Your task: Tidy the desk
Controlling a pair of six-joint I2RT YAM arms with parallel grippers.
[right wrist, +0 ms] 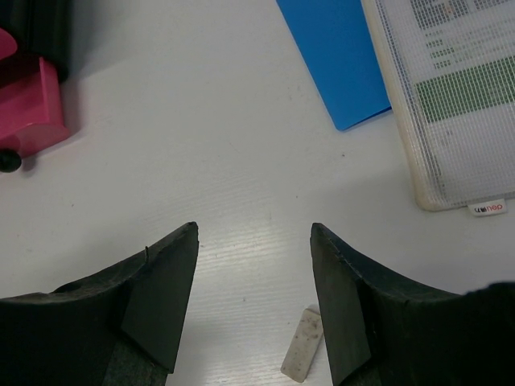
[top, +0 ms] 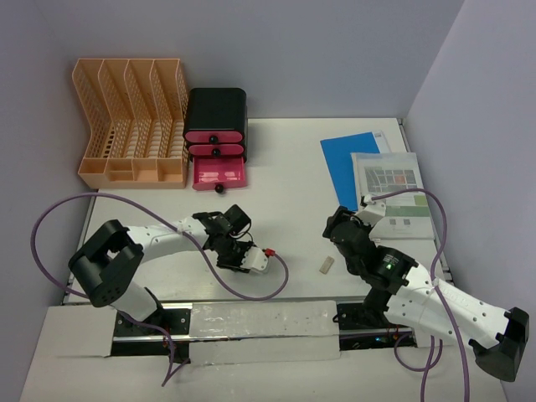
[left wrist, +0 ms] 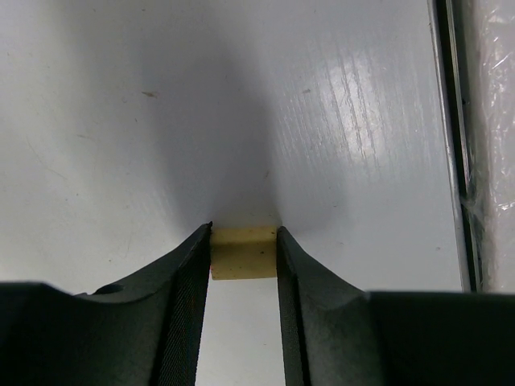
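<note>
On the white desk my left gripper is low over the surface near the front left. It is shut on a small pale yellow eraser block, with both black fingers touching its sides. From above, the left gripper hides the block. My right gripper hangs open above the desk with nothing between its fingers. A thin white eraser lies flat just inside its right finger. From above, that white eraser lies left of the right gripper.
A peach file rack and a black box of pink drawers stand at the back left, the bottom drawer pulled out. A blue folder and a mesh document pouch lie at the back right. The desk's grey rim runs close to the left gripper.
</note>
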